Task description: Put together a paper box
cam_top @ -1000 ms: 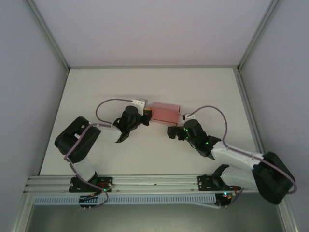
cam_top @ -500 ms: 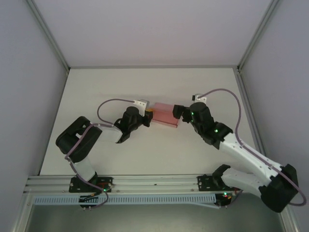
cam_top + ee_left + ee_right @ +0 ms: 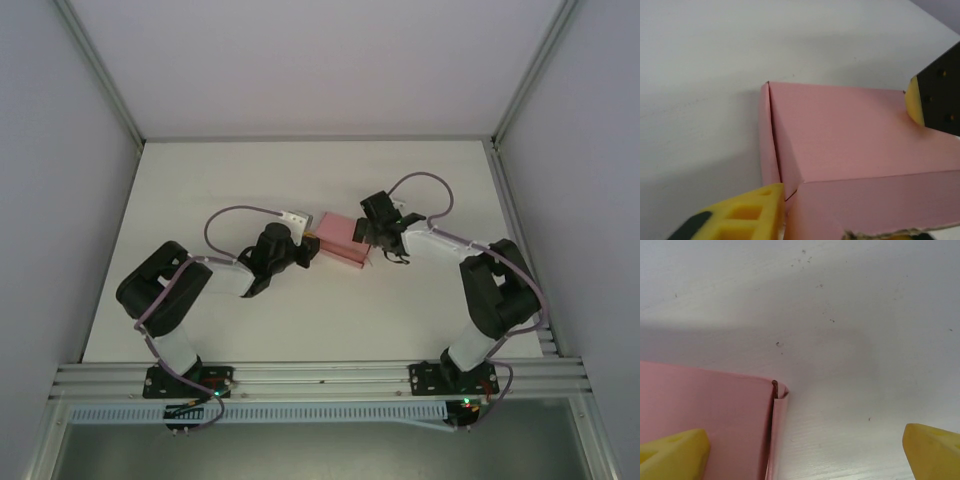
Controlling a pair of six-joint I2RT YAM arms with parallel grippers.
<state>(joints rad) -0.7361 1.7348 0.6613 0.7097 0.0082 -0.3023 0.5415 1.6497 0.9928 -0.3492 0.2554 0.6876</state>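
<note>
Midway up the white tabletop [image 3: 250,180], the pink paper box [image 3: 338,238] lies flat between two robot arms, its long sides running left to right, already folded into a shallow rectangular shape. At its left end the left gripper [image 3: 308,248] brackets a corner. The left wrist view shows one yellow pad [image 3: 747,212] at the near corner, beside an end flap [image 3: 766,145] standing slightly ajar, and the other pad [image 3: 914,102] touching the far top edge. Whether those jaws pinch the card or merely rest against it cannot be told. At the right end the right gripper [image 3: 372,232] is spread wide and holds nothing, with one pad [image 3: 675,450] over the box's top panel and the other [image 3: 935,442] over bare tabletop. That end's tucked flap [image 3: 777,435] sits between them. Thin card like this is likely very light, springy at the creases and easily dented. The best purchase would probably be across folded edges or corners, where doubled card gives stiffness, rather than on the hollow top panel.
</note>
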